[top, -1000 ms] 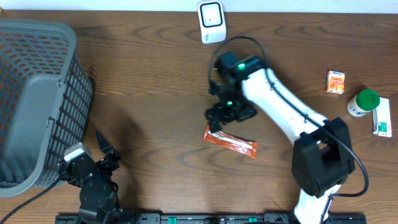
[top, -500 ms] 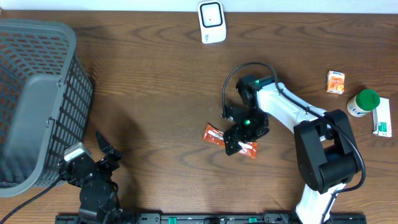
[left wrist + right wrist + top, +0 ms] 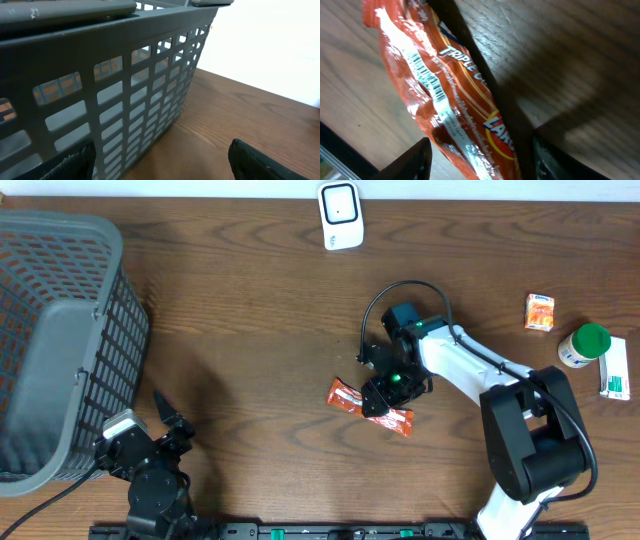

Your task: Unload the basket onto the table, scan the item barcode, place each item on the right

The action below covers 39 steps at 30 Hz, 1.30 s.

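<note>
At the left edge of the bench [image 3: 250, 300] nothing has changed. The grey basket [image 3: 60, 330] stands where it was, and the left pincer [image 3: 165, 418] stays parked just beside its near corner, jaws wide apart and holding nothing. Farther right, the white scanner [image 3: 340, 215] sits at the far edge. It is well apart from the orange snack packet [image 3: 350, 397], which lies flat near the middle and has not moved over the last second.

The change is all in the right pincer [image 3: 385, 385]. A second ago it hung above the packet's upper-left end with its jaws at their widest. It has since swung across and come down over the packet's middle, and the jaws have begun to narrow. They now stand partly open astride the packet, with no firm hold to be seen. The pick-up looks to be only starting, and the carry to the scanner is still to come. At the far right, a small orange box [image 3: 540, 311], a green-capped bottle [image 3: 583, 345] and a white carton [image 3: 615, 370] lie untouched.

The overhead view hides the packet's middle under the arm. The right wrist view fills that in: the barcode [image 3: 422, 75] faces up, and the fingers [image 3: 412, 160] flank the wrapper. The left wrist view adds only the basket's lattice wall, close by.
</note>
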{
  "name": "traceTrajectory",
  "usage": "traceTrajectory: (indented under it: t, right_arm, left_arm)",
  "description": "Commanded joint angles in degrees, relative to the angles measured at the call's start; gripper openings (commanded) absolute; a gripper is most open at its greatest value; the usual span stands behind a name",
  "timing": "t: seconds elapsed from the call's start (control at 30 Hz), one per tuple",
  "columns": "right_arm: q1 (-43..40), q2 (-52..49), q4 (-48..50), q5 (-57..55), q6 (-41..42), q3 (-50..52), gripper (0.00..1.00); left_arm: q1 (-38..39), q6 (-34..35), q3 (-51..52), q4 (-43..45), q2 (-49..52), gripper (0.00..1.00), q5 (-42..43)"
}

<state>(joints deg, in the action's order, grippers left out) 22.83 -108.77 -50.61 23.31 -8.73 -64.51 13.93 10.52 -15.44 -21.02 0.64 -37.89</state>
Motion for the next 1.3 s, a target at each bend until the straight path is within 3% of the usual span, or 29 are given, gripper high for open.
traceTrajectory:
  t: [0.0, 0.13, 0.37, 0.53, 0.63, 0.67, 0.87, 1.03, 1.27]
  right_arm:
    - [0.5, -3.0, 2.3, -2.5, 1.4, 4.9, 0.70]
    - [0.5, -3.0, 2.1, -2.5, 1.4, 7.7, 0.78]
    - [0.5, -3.0, 3.1, -7.4, 4.8, 12.2, 0.77]
    - [0.5, -3.0, 4.2, -9.4, 6.5, 14.6, 0.42]
    - [0.5, -3.0, 4.6, -12.0, 8.4, 14.7, 0.08]
    - [0.5, -3.0, 4.9, -13.5, 9.7, 14.7, 0.01]
    - [0.5, -2.8, 4.8, -16.3, 11.7, 11.8, 0.01]
    - [0.5, 0.2, 0.0, -14.7, 11.4, 2.1, 0.01]
    - [4.0, 15.6, -1.7, -7.2, 6.7, -9.4, 0.01]
  left_arm:
    - [-0.1, 0.3, -0.2, 0.0, 0.0, 0.85, -0.7]
    - [-0.1, 0.3, -0.2, 0.0, 0.0, 0.85, -0.7]
    - [-0.1, 0.3, -0.2, 0.0, 0.0, 0.85, -0.7]
    - [-0.1, 0.3, -0.2, 0.0, 0.0, 0.85, -0.7]
    - [-0.1, 0.3, -0.2, 0.0, 0.0, 0.85, -0.7]
    - [-0.1, 0.3, -0.2, 0.0, 0.0, 0.85, -0.7]
    - [-0.1, 0.3, -0.2, 0.0, 0.0, 0.85, -0.7]
    - [-0.1, 0.3, -0.2, 0.0, 0.0, 0.85, -0.7]
    - [-0.1, 0.3, -0.2, 0.0, 0.0, 0.85, -0.7]
